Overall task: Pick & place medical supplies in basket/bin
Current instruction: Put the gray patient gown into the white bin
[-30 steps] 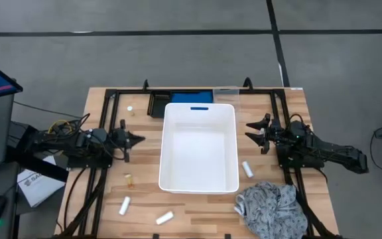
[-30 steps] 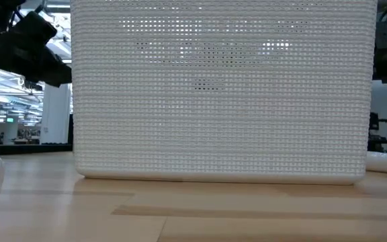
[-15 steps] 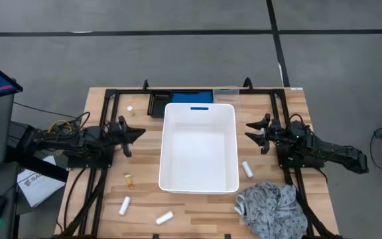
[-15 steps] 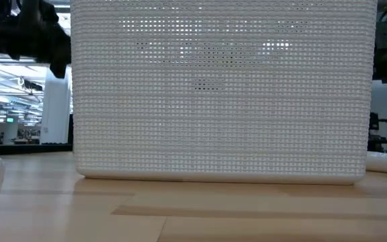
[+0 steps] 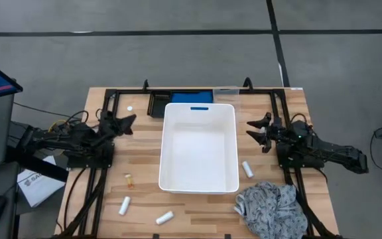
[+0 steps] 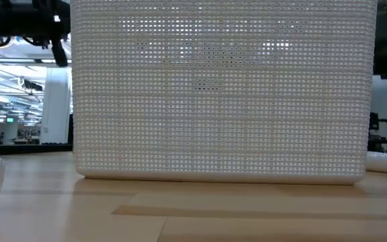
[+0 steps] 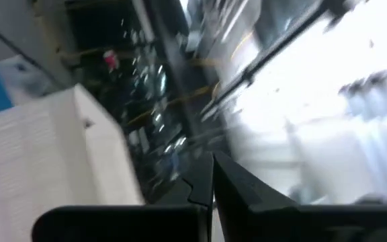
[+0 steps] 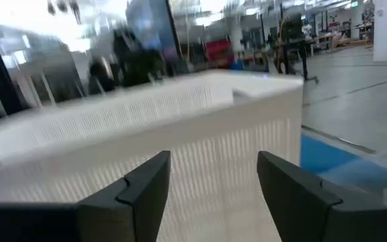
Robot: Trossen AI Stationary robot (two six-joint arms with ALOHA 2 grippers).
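High view: the tub sits mid-tabletop between both tools — left tool clenched, empty; right tool part open, empty.

The high view looks straight down on the whole table and the tub. The low view sits at table height, close against the tub's wall. Each wrist view looks past its own fingers at the same tub.
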